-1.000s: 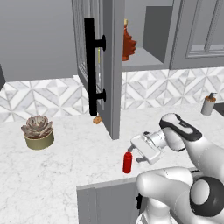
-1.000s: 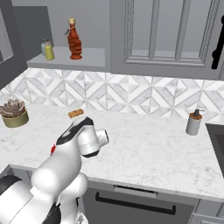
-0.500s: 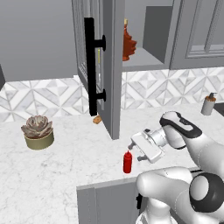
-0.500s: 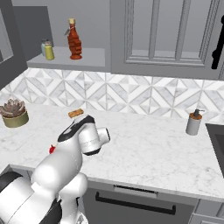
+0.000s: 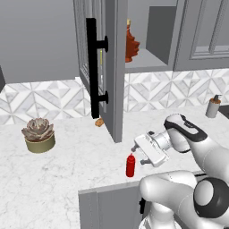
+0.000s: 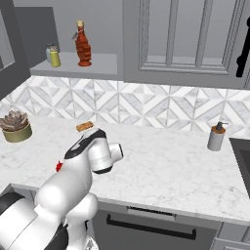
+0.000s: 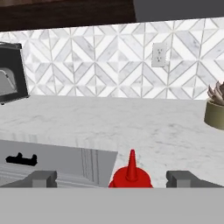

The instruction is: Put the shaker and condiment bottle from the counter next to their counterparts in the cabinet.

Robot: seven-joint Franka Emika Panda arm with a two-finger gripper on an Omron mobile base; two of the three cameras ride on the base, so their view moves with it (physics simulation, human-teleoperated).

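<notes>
Two dark fingertips (image 7: 43, 178) stand wide apart on either side of the condiment bottle (image 7: 130, 173), whose red nozzle rises in the gap between them in the hand view; the gripper (image 7: 116, 179) is spread and grips nothing yet, apparently lined up so the jaws can close on the bottle's body. From the left base view, the same gripper (image 5: 139, 154) sits turned sideways, just beside and slightly above the condiment bottle (image 5: 130, 165), which stands upright near the front edge of the counter (image 5: 67, 179). The level, sideways approach looks chosen to take the bottle around its middle rather than by the slim tip.

Behind it the cabinet (image 5: 117, 71) stands open, its door swung out with the long black bar handle (image 5: 92, 67) facing the room, leaving the shelf reachable. On that shelf, in the right base view, a dark orange-red leaf-shaped bottle (image 6: 83, 44) stands upright, with a small yellow jar (image 6: 54, 57) just to its left; these appear to be the counterparts. Whether that jar is the shaker already put away cannot be told.

Farther out, a potted succulent (image 5: 39, 134) rests on the marble, and a pump dispenser (image 6: 215, 137) stands by the backsplash, well apart from the work.
</notes>
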